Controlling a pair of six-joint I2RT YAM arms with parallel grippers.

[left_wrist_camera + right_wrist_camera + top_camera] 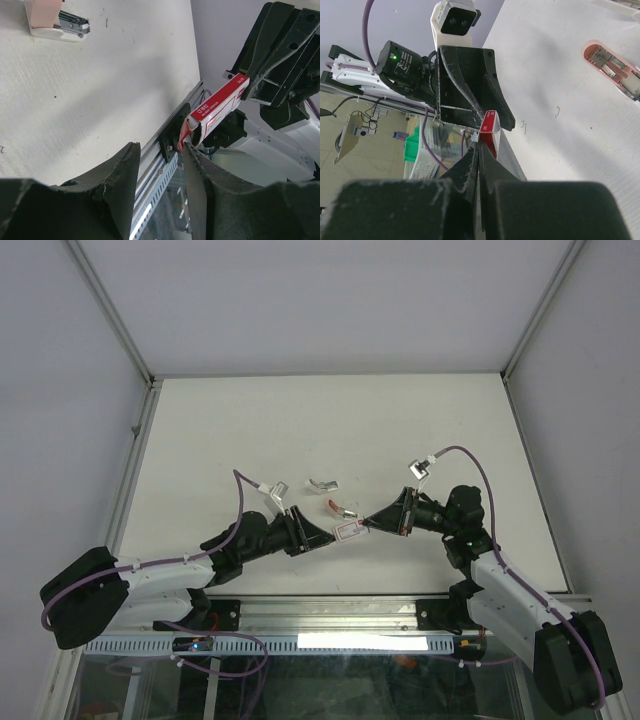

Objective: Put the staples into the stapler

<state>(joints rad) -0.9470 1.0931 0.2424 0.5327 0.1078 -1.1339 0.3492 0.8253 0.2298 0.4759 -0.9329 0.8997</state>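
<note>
Top view's no help with the staple box (349, 530): it's way too small to read the label or spot any staples. From the left wrist, its far end is buried between the fingers of the right tool (246, 86), and the open near end is just dark inside. Right wrist only catches a red corner of the box; the rest sits behind that tool's own fingers (465, 175). Back on the left wrist, the stapler (50, 20), off beyond the box, gets chopped by the top edge. Specks (524, 125) on the desk (570, 150) near the box: no clue what they are.
</note>
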